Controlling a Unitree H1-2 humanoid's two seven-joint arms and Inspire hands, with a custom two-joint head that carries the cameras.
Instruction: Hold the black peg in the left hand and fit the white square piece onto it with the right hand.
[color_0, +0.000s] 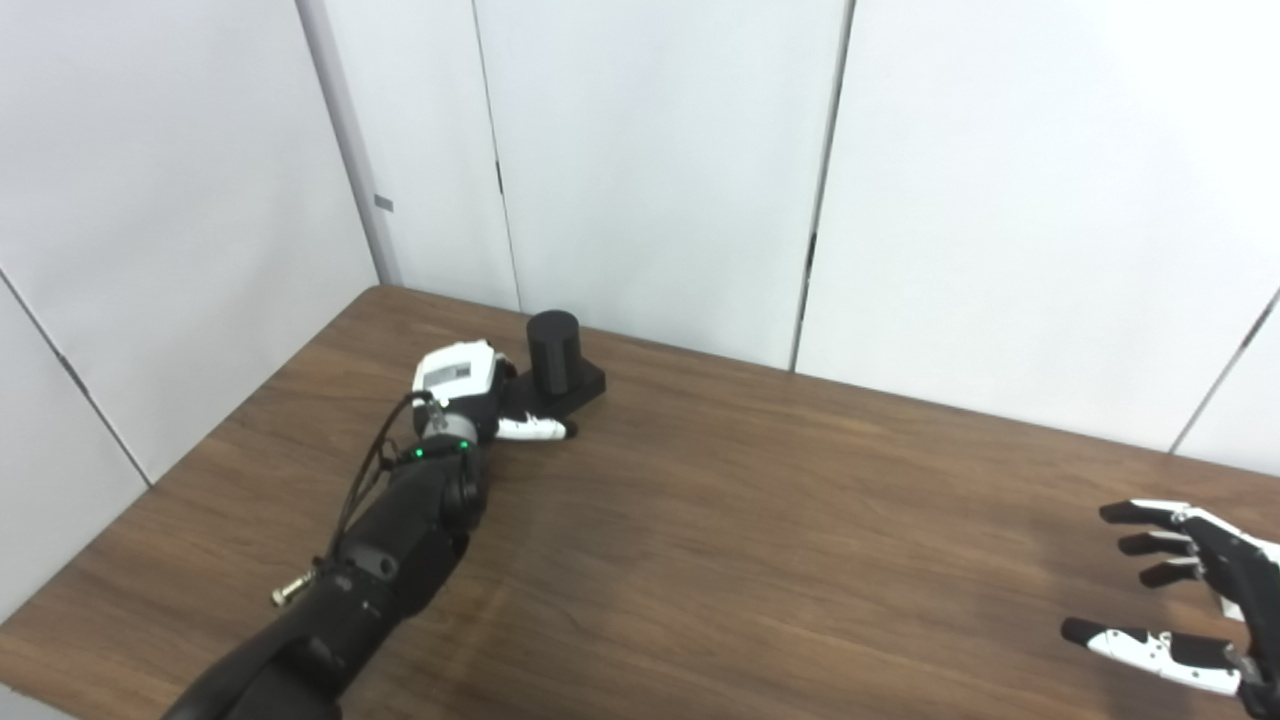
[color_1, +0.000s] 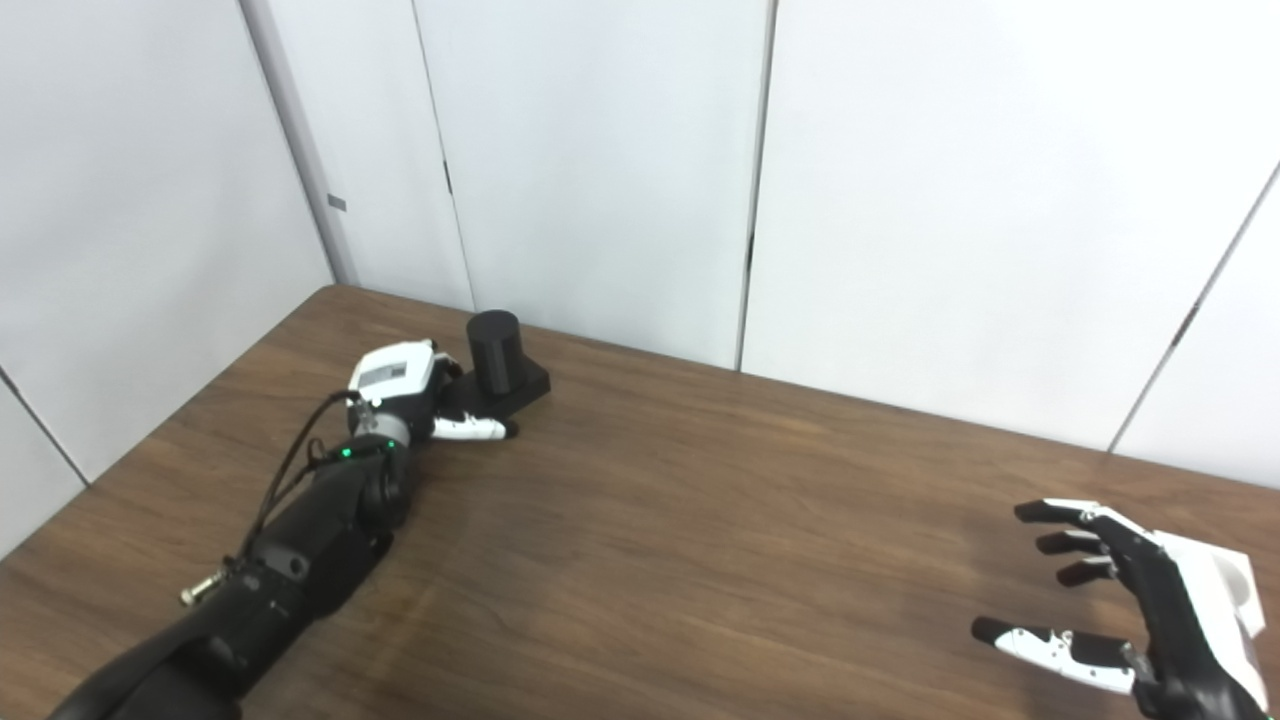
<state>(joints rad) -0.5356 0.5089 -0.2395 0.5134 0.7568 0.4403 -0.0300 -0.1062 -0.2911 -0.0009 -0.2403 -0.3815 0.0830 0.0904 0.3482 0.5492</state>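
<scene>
The black peg (color_0: 556, 352), a short upright cylinder on a flat black base, stands on the brown table (color_0: 760, 520) near its far left corner. My left hand (color_0: 470, 390) lies stretched out right beside the peg's base, on its left; its thumb (color_0: 535, 429) points along the base's near edge. Its fingers are hidden behind the hand, so any grip on the base cannot be made out. My right hand (color_1: 1130, 600) hovers at the near right, fingers spread, holding nothing. The white square piece shows at the right, partly hidden behind my right hand.
White wall panels (color_0: 650, 150) stand close behind the table's far edge. The table's left edge runs diagonally beside my left arm (color_0: 380, 560).
</scene>
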